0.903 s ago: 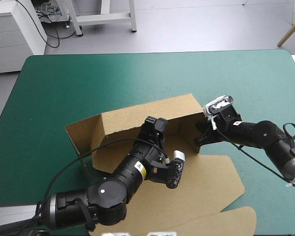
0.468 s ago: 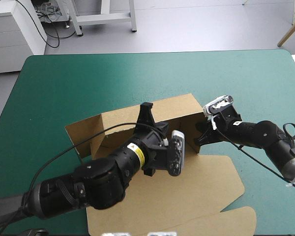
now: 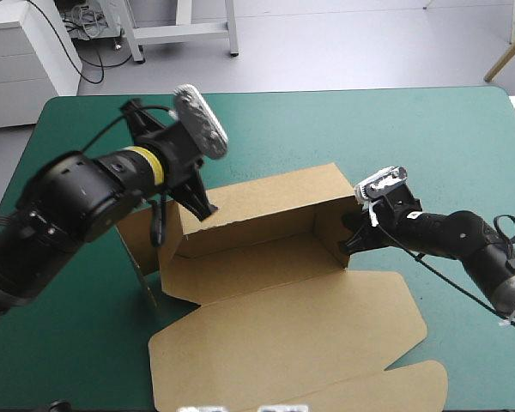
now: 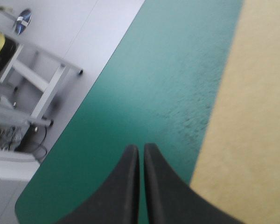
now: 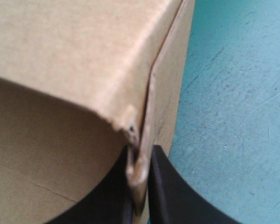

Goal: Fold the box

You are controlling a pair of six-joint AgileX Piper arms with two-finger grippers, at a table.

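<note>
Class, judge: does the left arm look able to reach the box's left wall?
Probably yes: the left gripper, shut, hangs above that end of the box, nothing between; the right gripper pinches the opposite wall.

The left gripper [image 3: 203,209], which earlier hung high in front of the box's opening, has lifted and swung off toward ten o'clock, and now hangs raised above the box's left end, leaving the floor and far wall uncovered.
</note>
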